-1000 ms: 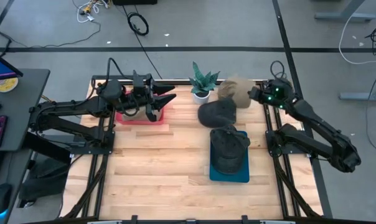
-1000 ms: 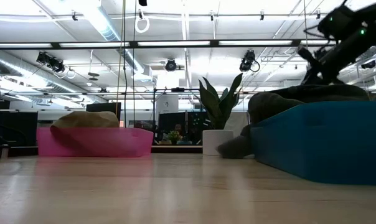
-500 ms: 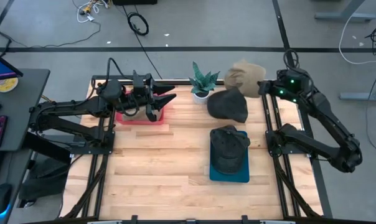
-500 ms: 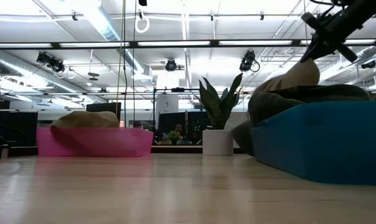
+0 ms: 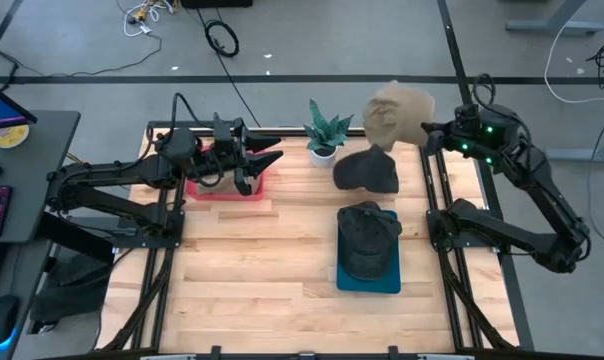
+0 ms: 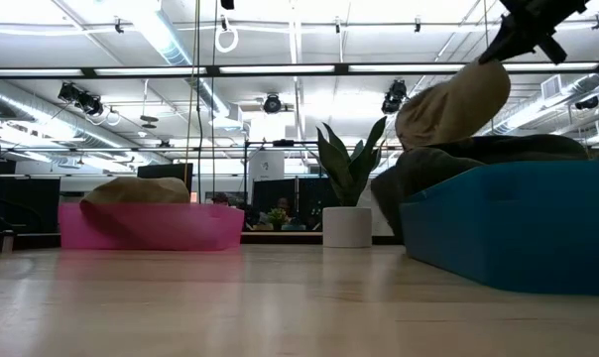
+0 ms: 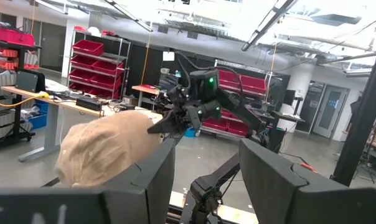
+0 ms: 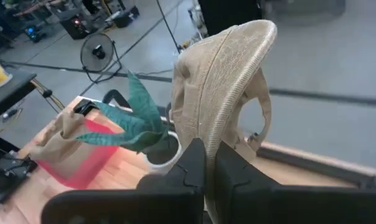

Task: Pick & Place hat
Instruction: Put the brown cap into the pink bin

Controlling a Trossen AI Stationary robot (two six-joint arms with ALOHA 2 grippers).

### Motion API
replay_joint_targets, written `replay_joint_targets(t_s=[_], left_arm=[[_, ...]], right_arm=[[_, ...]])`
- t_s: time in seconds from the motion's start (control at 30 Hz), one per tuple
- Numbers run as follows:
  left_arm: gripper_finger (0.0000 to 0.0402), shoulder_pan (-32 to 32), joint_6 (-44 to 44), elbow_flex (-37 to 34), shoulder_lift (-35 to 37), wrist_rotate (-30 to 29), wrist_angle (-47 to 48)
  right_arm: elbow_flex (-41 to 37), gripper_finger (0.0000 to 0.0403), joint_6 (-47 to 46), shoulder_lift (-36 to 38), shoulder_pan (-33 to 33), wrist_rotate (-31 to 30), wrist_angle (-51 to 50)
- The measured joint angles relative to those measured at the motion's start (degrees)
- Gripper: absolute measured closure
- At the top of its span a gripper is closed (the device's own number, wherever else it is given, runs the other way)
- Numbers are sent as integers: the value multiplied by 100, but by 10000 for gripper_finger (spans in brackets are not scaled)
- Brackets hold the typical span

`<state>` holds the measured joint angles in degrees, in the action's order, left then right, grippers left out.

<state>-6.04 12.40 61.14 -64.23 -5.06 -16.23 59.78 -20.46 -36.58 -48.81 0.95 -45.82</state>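
Right claw is clamped on the tan hat, so it should carry it high, clearing the plant, toward the pink bin.

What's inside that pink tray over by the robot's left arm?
A tan cloth hat lies in the pink plastic tray. From above, the left gripper covers most of the tray, so anything under the hat stays hidden.
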Motion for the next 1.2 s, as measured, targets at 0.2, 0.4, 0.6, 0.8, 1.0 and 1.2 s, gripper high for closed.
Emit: replay_joint_targets(t_s=[0.2, 0.4, 0.6, 0.8, 1.0, 1.2], left_arm=[[220, 0, 4, 0, 0, -1, -2], [220, 1, 45, 0, 0, -177, -2], [220, 0, 141, 0, 0, -474, -13], [220, -89, 876, -2, 0, -475, -311], [220, -173, 2219, -2, 3, -405, -790], [215, -205, 2466, -1, 6, -139, -1042]], right_arm=[[346, 397, 170, -2, 4, -102, 77], [768, 397, -77, 0, 6, 144, 356], [1097, 397, -563, -14, 8, 1538, 1046], [1124, 397, -1236, -88, 8, 2720, 1888], [1124, 397, -1455, -252, 8, 3218, 2331], [1117, 397, -1439, -452, 8, 3629, 2504]])
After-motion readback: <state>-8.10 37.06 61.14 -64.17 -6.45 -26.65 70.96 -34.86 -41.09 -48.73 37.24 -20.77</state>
